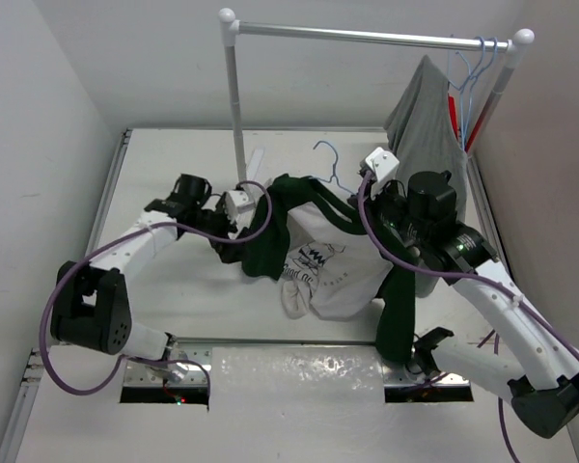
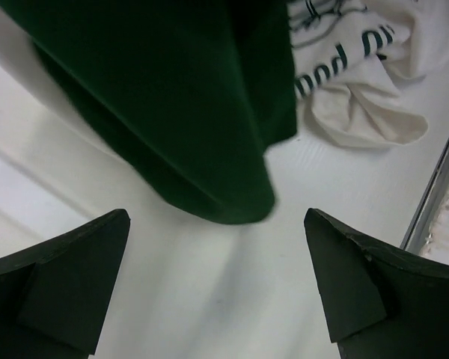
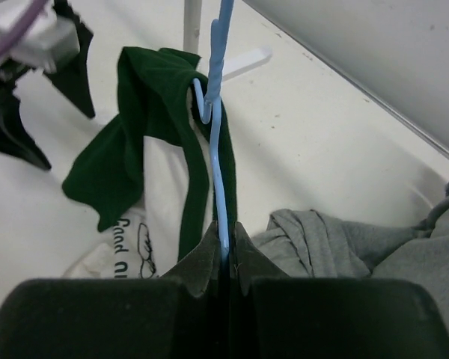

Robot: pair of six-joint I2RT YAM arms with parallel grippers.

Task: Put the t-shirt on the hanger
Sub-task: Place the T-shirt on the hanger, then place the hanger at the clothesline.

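Note:
The t-shirt [image 1: 323,265], white with dark green sleeves and black print, hangs bunched from the hanger and trails onto the table. The pale-blue hanger [image 1: 332,169] has its hook pointing to the far side. My right gripper [image 1: 365,205] is shut on the hanger wire [image 3: 218,149], with the green collar [image 3: 146,112] draped over it. My left gripper [image 1: 243,220] is open and empty beside the shirt's left green sleeve [image 2: 172,97], well above the table [image 2: 209,247]. The printed white cloth [image 2: 359,105] lies beyond it.
A white clothes rack [image 1: 367,36] stands at the back, its pole [image 1: 235,106] near the left gripper. A plain grey shirt [image 1: 425,116] hangs at its right end with a red hanger [image 1: 456,111] and spare blue hangers [image 1: 478,58]. The grey cloth [image 3: 337,239] lies by my right gripper.

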